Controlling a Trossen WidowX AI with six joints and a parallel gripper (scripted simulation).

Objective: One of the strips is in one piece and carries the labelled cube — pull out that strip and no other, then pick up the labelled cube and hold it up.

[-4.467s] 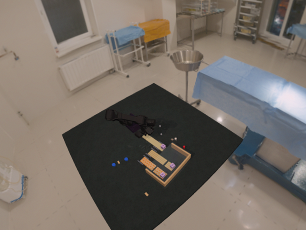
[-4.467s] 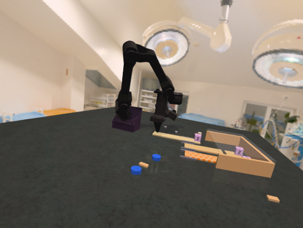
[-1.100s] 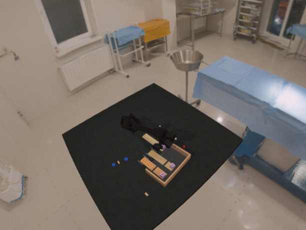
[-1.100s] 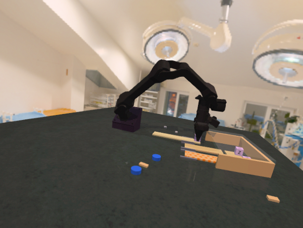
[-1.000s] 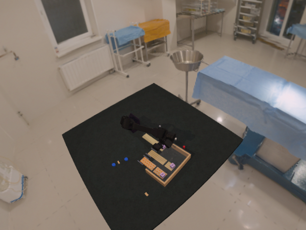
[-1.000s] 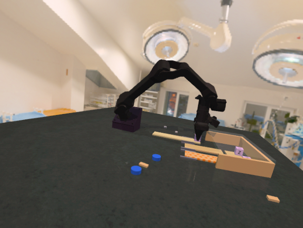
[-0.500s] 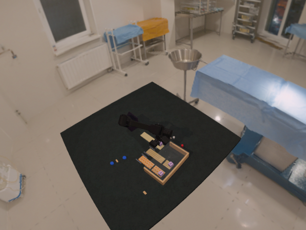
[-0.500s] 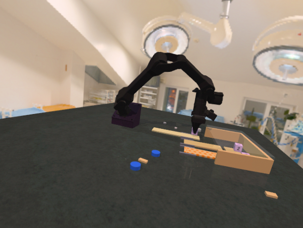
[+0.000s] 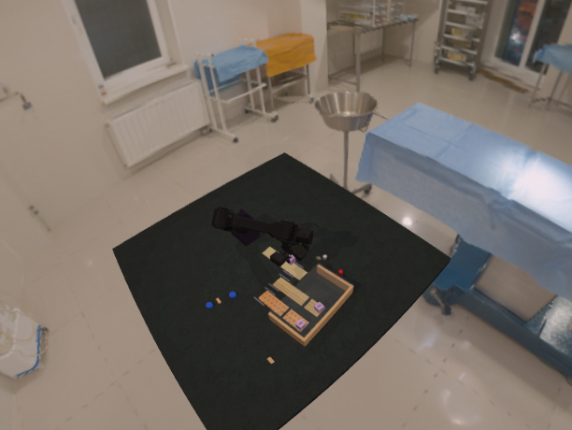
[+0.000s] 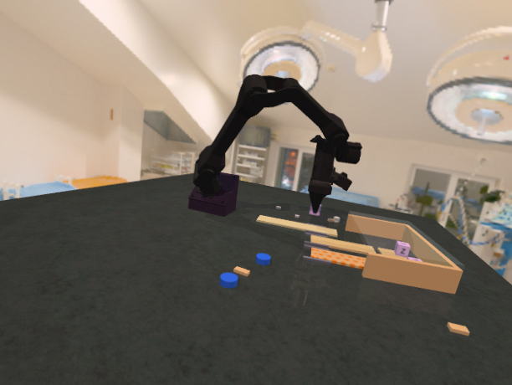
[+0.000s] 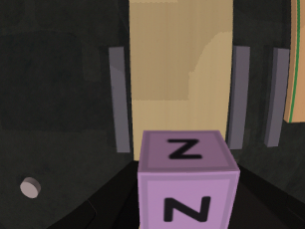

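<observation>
My gripper (image 9: 291, 257) (image 10: 315, 209) is shut on a purple cube (image 9: 292, 259) (image 10: 317, 213) (image 11: 186, 194) marked with a dark letter, and holds it above the tabletop. In the wrist view the cube overlaps the end of the plain one-piece strip (image 9: 294, 271) (image 10: 297, 226) (image 11: 164, 60), which lies out of the tray. The middle strip (image 9: 291, 291) (image 10: 343, 244) is split; its short far piece carries a second cube (image 9: 319, 307) (image 10: 402, 248). The orange-dotted strip (image 9: 273, 303) (image 10: 339, 257) is also split, with a third cube (image 9: 300, 323) on its short piece.
The wooden-walled tray (image 9: 287, 330) (image 10: 410, 272) stands beyond the plain strip. Thin grey rails (image 11: 120, 100) (image 11: 239, 100) flank the plain strip. Blue discs (image 9: 233, 294) (image 9: 208, 305) and small tan blocks (image 9: 218, 300) (image 9: 270, 360) lie on the table. A red piece (image 9: 340, 271) lies beside the tray.
</observation>
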